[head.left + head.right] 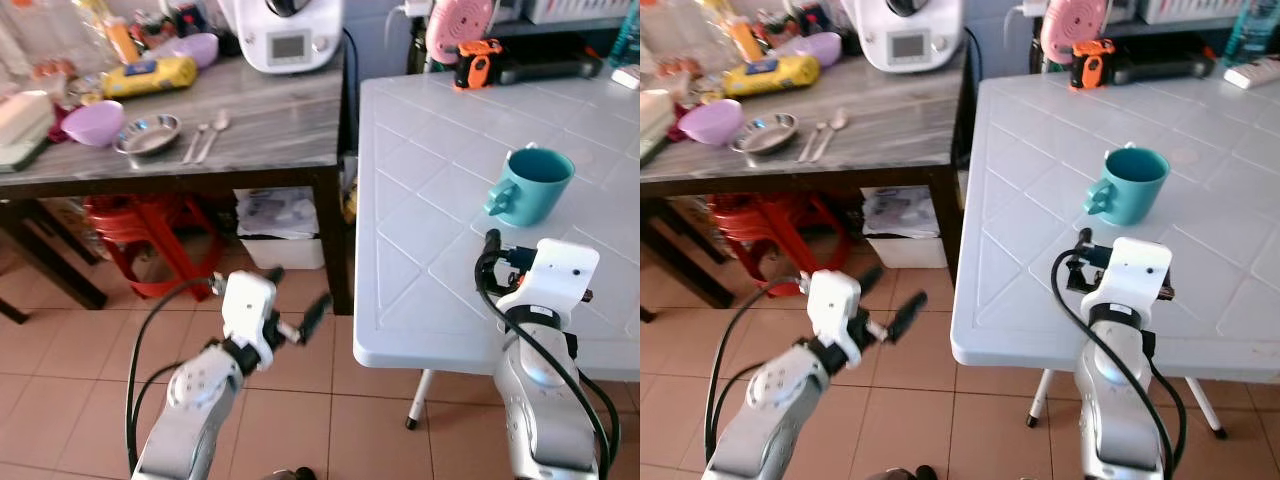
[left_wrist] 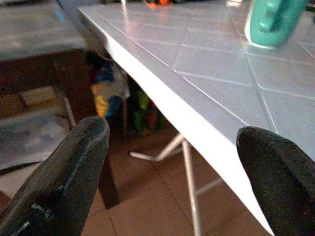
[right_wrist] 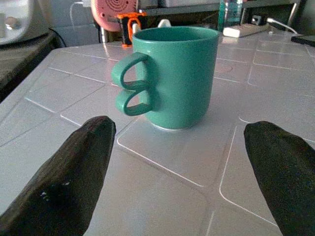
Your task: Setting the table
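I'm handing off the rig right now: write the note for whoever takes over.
Right gripper: open, empty, low over the white table, pointing at the teal mug just ahead, not touching.
Left gripper: open, empty, over the floor beside the white table's edge.
Mug stands upright on the white table, handle to the left.
Two utensils, a steel bowl and a purple bowl lie on the wooden table.
Left: mug, then probably bowls and utensils.
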`<state>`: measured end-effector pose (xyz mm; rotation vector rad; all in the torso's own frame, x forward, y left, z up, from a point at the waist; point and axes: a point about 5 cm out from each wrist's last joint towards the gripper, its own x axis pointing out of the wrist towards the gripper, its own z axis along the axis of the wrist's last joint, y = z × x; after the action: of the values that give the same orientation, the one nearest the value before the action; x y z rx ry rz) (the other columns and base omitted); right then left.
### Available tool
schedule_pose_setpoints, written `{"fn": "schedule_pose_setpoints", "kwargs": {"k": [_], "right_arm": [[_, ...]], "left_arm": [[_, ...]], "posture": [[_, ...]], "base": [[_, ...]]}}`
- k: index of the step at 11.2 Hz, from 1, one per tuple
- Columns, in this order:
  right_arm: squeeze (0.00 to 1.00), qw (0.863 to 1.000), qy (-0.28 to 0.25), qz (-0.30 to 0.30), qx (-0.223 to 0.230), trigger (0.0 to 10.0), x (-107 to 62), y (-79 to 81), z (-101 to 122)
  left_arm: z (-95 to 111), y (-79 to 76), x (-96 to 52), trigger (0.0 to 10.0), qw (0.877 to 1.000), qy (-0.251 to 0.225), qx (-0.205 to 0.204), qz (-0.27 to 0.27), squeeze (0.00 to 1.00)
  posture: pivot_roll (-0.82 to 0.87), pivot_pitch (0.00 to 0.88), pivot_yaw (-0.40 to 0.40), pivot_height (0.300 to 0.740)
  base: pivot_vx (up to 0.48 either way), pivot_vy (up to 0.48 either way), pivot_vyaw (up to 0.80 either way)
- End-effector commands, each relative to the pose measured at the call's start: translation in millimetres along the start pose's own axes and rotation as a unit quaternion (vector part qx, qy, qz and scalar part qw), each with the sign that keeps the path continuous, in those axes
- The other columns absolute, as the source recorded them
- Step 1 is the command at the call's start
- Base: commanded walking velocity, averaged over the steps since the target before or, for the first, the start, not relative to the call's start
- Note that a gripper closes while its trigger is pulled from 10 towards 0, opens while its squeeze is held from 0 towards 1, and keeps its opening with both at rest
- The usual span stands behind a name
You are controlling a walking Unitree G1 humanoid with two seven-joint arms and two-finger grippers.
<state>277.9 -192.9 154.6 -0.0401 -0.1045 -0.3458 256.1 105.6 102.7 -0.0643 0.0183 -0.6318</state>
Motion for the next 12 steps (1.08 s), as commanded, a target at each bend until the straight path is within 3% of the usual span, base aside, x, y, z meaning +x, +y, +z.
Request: {"fn": "schedule_pose_setpoints", "kwargs": {"k": [1, 8, 10, 12], "right_arm": [[0.0, 1.0, -0.005, 0.006, 0.004, 10.0, 3.2, 5.6, 3], [0.0, 0.999, -0.036, -0.002, 0.021, 10.0, 42.3, 27.1, 24], [0.0, 0.999, -0.043, -0.015, 0.022, 10.0, 50.2, 25.4, 29], [0.0, 0.998, -0.036, -0.039, 0.025, 10.0, 54.3, 11.9, 25]], "left_arm": [[3, 1.8, -3.1, 10.0, 1.0, -0.001, 0.005, -0.005, 0.0], [1, -1.1, -13.4, 10.0, 1.0, 0.012, 0.002, -0.027, 0.0], [2, -1.2, -13.0, 10.0, 1.0, 0.012, 0.002, -0.027, 0.0], [2, -1.0, -13.9, 10.0, 1.0, 0.014, 0.001, -0.026, 0.0]], "posture": [[-0.09, 0.158, 0.145, 0.74], [-0.07, 0.182, 0.137, 0.74], [-0.06, 0.18, 0.135, 0.74], [-0.06, 0.182, 0.139, 0.74]], "base": [[0.0, 0.0, 0.0], [0.0, 0.0, 0.0], [0.0, 0.0, 0.0], [0.0, 0.0, 0.0]]}}
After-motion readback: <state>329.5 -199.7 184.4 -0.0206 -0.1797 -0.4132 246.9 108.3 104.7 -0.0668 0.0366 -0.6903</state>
